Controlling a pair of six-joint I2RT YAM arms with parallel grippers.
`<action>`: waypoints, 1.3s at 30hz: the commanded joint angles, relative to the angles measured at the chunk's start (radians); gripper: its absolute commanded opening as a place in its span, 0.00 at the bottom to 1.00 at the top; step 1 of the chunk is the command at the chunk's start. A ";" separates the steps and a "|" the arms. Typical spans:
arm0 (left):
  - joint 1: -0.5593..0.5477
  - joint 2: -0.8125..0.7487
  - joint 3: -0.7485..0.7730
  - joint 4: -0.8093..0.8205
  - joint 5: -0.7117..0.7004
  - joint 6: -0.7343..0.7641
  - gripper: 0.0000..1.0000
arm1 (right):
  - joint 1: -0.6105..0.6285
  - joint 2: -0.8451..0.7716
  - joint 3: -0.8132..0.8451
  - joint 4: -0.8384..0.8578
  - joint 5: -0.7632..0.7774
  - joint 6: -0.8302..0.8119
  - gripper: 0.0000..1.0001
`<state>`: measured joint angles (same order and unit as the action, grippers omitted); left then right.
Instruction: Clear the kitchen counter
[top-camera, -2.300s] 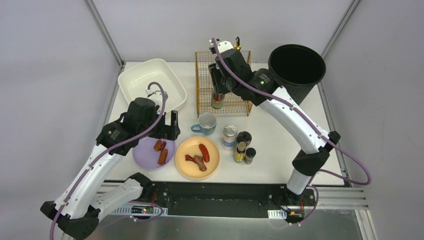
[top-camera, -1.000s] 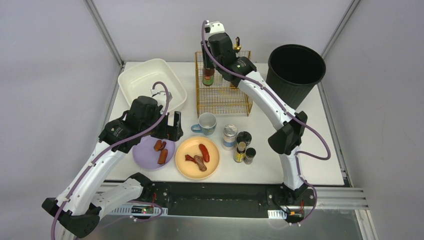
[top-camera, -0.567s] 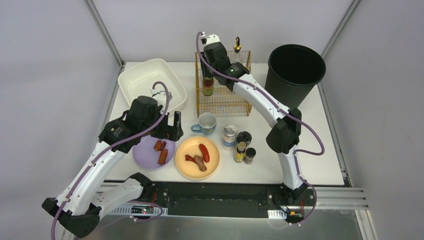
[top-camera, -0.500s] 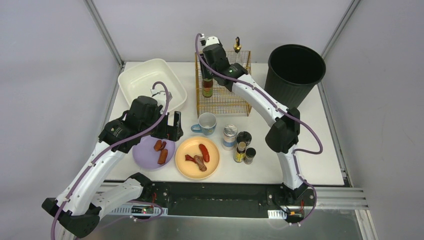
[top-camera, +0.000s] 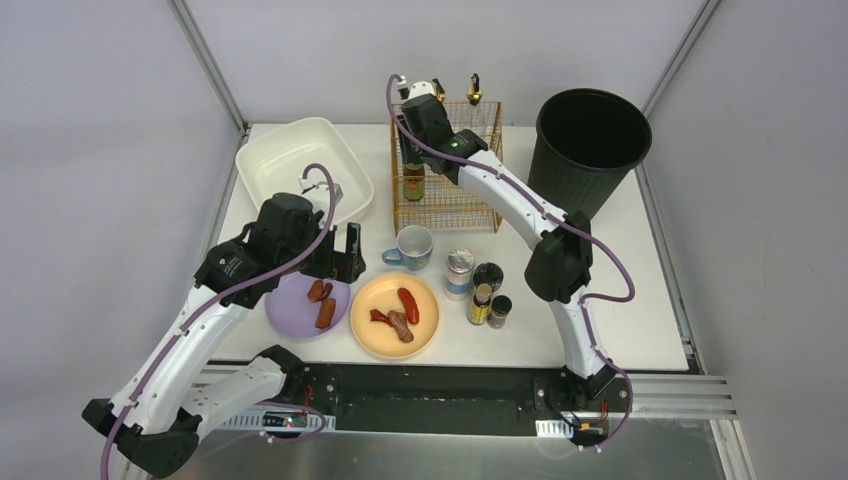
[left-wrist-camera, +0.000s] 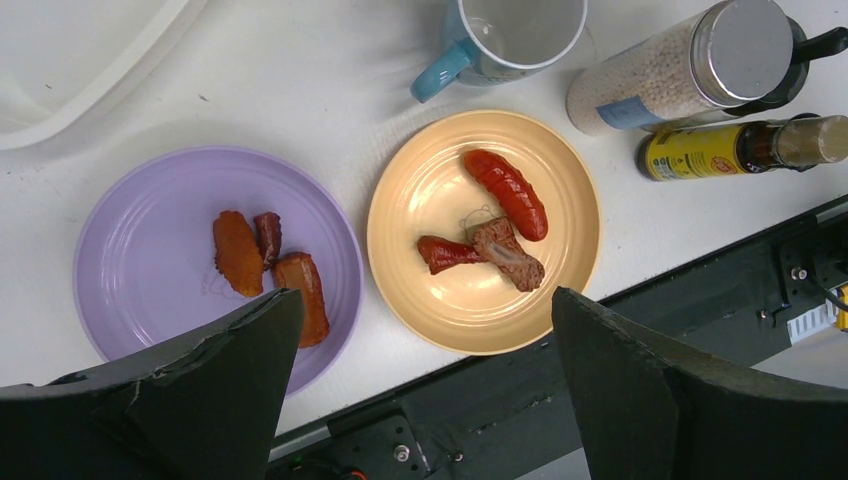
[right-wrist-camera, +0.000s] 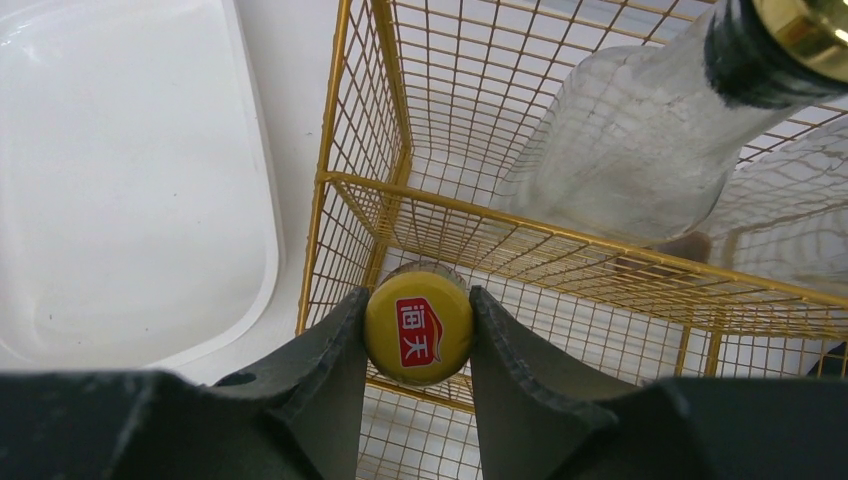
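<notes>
My right gripper (right-wrist-camera: 418, 342) is clamped on yellow-capped bottle (right-wrist-camera: 418, 325) inside wire basket (right-wrist-camera: 350, 180); glass bottle (right-wrist-camera: 620, 150) sits just behind the divider. Left gripper (left-wrist-camera: 422, 300) wide open, empty, above purple plate (left-wrist-camera: 150, 250) and yellow plate (left-wrist-camera: 420, 205).

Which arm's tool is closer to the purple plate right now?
Left. The left tool hovers open above the purple plate's right edge. The right tool is far back at the gold wire basket, clamped on a bottle's yellow cap.

Top camera overlooks the whole kitchen counter (top-camera: 655, 335); wrist cameras look down closely on parts.
</notes>
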<state>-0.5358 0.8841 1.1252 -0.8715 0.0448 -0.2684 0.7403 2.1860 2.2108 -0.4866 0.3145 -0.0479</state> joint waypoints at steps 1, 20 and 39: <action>-0.003 -0.023 0.020 0.015 0.005 0.005 1.00 | 0.001 -0.012 0.058 0.032 0.034 0.015 0.03; -0.001 -0.027 0.016 0.010 -0.002 -0.010 1.00 | 0.025 -0.181 -0.030 0.028 0.053 0.025 0.75; -0.001 -0.076 0.083 -0.041 -0.022 -0.026 1.00 | 0.075 -0.743 -0.594 -0.215 -0.090 0.032 0.85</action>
<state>-0.5358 0.8284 1.1660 -0.8940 0.0406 -0.2768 0.7933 1.5482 1.7000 -0.6289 0.2878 -0.0322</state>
